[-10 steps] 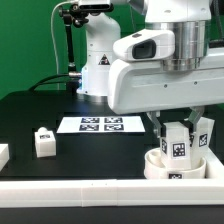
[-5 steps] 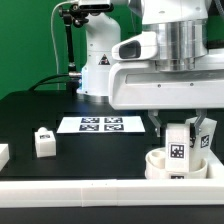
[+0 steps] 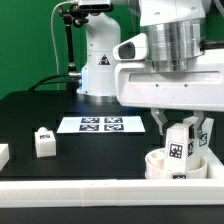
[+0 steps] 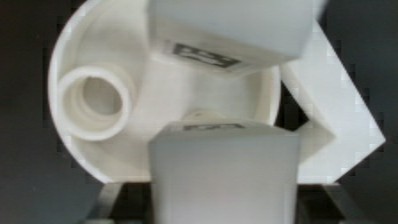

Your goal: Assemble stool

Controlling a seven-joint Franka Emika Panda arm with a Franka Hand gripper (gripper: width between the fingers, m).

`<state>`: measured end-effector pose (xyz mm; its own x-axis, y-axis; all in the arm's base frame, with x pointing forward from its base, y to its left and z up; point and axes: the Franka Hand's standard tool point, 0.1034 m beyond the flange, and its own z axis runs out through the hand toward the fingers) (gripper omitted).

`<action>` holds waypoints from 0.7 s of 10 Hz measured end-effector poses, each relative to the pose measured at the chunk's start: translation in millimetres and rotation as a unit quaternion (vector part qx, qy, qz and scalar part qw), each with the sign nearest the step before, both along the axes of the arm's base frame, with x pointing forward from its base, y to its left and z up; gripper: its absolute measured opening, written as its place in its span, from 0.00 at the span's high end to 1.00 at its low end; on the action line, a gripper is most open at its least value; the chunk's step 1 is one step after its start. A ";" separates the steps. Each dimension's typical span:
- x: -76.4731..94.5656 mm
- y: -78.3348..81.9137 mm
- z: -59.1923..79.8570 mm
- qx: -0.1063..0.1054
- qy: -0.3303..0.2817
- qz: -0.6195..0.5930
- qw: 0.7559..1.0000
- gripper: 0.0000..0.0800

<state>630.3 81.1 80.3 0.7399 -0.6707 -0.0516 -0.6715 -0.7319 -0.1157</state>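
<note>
The round white stool seat (image 3: 160, 166) lies at the front on the exterior view's right. My gripper (image 3: 181, 138) is shut on a white tagged stool leg (image 3: 180, 148) and holds it upright, its lower end down inside the seat's rim. A second leg (image 3: 203, 137) stands in the seat just behind it, leaning a little. In the wrist view the held leg (image 4: 221, 172) fills the foreground. Beyond it are the seat (image 4: 107, 45), a round socket hole (image 4: 93, 103) and the second leg (image 4: 231, 35). A loose leg (image 3: 43, 141) lies on the table on the exterior view's left.
The marker board (image 3: 100, 124) lies flat mid-table behind the seat. A long white border rail (image 3: 90, 190) runs along the front edge. Another white part (image 3: 3, 153) sits at the exterior view's far left edge. The robot base (image 3: 98, 60) stands at the back.
My wrist has turned, and the held leg has turned with it so that its tag now faces front. The gripper has shifted slightly to the exterior view's right.
</note>
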 end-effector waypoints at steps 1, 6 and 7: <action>0.0 0.3 0.0 0.001 0.002 -0.018 1.000 0.58; 1.7 3.5 0.2 0.018 0.017 -0.184 0.983 0.58; 4.1 3.9 0.0 0.028 0.011 -0.232 0.972 0.58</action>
<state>634.3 85.1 80.4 0.3569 -0.9277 -0.1097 -0.9307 -0.3430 -0.1273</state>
